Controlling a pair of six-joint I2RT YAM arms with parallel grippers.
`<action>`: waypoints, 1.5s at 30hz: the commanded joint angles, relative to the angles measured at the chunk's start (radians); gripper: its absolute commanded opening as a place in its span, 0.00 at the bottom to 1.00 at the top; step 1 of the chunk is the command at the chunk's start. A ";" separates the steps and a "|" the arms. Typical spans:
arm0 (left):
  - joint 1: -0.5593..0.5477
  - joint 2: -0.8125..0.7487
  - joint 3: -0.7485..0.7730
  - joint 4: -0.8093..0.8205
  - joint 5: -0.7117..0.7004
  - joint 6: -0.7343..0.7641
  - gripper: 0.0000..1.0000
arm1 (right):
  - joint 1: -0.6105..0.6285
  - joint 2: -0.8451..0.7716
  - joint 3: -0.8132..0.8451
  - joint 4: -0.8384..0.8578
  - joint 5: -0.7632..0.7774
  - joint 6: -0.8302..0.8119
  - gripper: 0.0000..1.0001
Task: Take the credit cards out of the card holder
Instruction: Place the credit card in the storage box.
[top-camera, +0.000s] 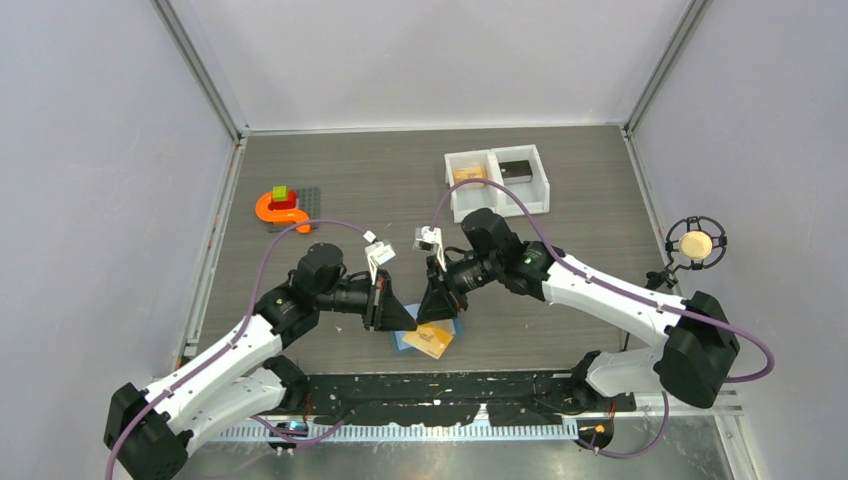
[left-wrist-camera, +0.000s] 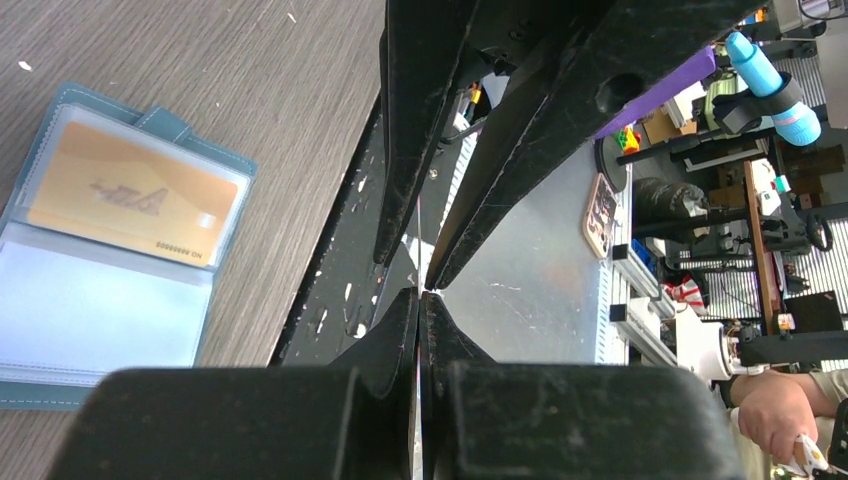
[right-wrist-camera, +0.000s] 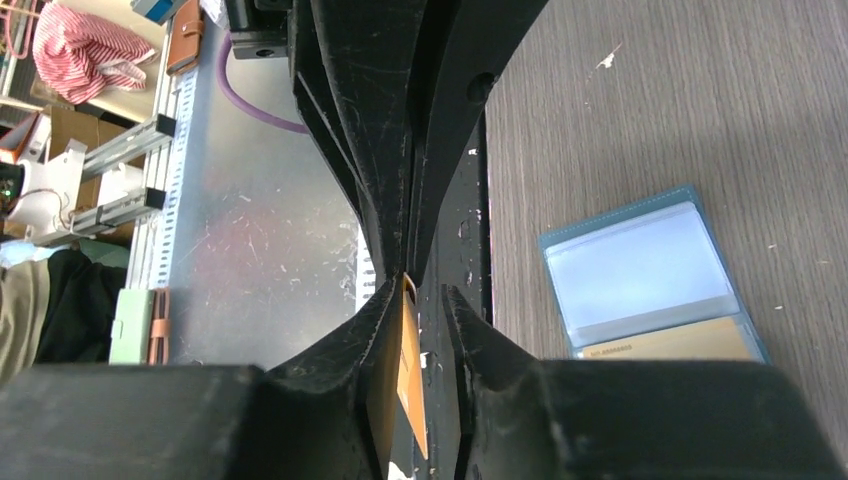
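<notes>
Both arms reach inward from their bases and meet near the front middle of the grey wood-grain table (top-camera: 350, 180), forearms low and wrists bent so that the fingers point down and toward each other. The left gripper (left-wrist-camera: 422, 290) has its 2 black fingers pressed tip to tip with an orange-yellow credit card pinched between them, just beside the card holder (left-wrist-camera: 100, 310). The right gripper (right-wrist-camera: 423, 287) hangs close by on the holder's other side, its jaws only narrowly apart and closing around the same credit card (right-wrist-camera: 410, 380). That card stands edge-on, deep between the fingers, flat against the finger at the left of the wrist view, with a thin slit showing toward the other finger.

The card holder lies open and flat on the table at the near edge, below and between the 2 grippers. It is soft light-blue material with stitched borders and clear, glossy plastic pockets. A second orange-yellow card (left-wrist-camera: 130, 195) sits inside 1 pocket, with a faint printed emblem and a row of small digits.

Well apart, at the far side, stands a white 2-compartment tray (top-camera: 500, 207). A dark card (top-camera: 516, 170) lies in its right compartment.
</notes>
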 joint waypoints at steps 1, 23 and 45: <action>-0.003 -0.003 0.004 0.058 0.024 -0.007 0.00 | -0.002 0.012 -0.005 0.058 -0.058 0.008 0.22; 0.114 -0.103 -0.176 0.544 -0.146 -0.409 0.66 | -0.026 -0.263 -0.320 0.834 0.673 0.779 0.05; 0.129 -0.108 -0.075 0.225 0.023 -0.164 0.00 | -0.275 -0.193 -0.004 0.140 -0.082 0.198 0.51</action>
